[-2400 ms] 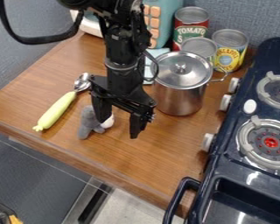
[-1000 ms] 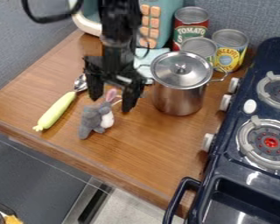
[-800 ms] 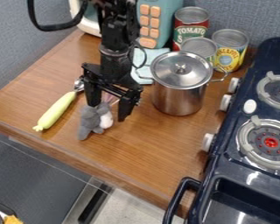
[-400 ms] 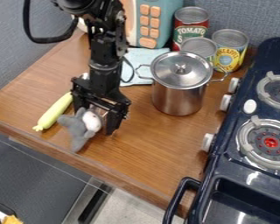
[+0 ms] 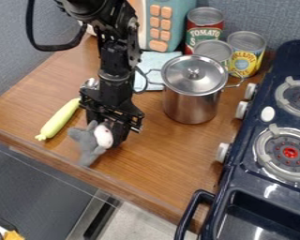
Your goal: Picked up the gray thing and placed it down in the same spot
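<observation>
The black gripper (image 5: 107,131) hangs low over the left part of the wooden counter, its fingers drawn together on the gray thing. That gray thing (image 5: 86,141) is a plush toy with a white face. It leans at a tilt near the counter's front edge, its gray limbs sticking out to the left and below the gripper. The toy's upper part and much of the left finger are hidden. Whether the toy touches the counter, I cannot tell.
Left of the gripper lies a spoon with a yellow-green handle (image 5: 60,119). A lidded steel pot (image 5: 191,101) stands to the right, with cans (image 5: 246,55) and a light blue cloth (image 5: 153,61) behind. The dark blue stove (image 5: 265,187) borders the counter's right side.
The gripper has come down over the toy and moved toward the front edge, and its fingers have closed on it. The toy has tipped over and shifted slightly toward the front.
</observation>
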Tool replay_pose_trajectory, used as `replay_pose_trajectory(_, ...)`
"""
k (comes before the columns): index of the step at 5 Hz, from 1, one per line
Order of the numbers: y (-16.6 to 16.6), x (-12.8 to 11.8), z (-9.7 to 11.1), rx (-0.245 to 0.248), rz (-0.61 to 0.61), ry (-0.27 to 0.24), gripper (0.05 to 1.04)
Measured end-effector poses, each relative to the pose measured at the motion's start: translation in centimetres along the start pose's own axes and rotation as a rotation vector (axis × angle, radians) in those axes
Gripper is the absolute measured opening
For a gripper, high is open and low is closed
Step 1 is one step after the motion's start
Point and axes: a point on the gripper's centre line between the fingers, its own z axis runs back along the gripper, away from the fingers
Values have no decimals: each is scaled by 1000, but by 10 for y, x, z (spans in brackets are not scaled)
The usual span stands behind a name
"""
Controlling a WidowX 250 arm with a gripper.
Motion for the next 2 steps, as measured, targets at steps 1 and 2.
replay_pose_trajectory(1,-9,0,6,-11,-10,-26,410)
replay_pose_trajectory(2,-16,1,12,-80,16,-45,377)
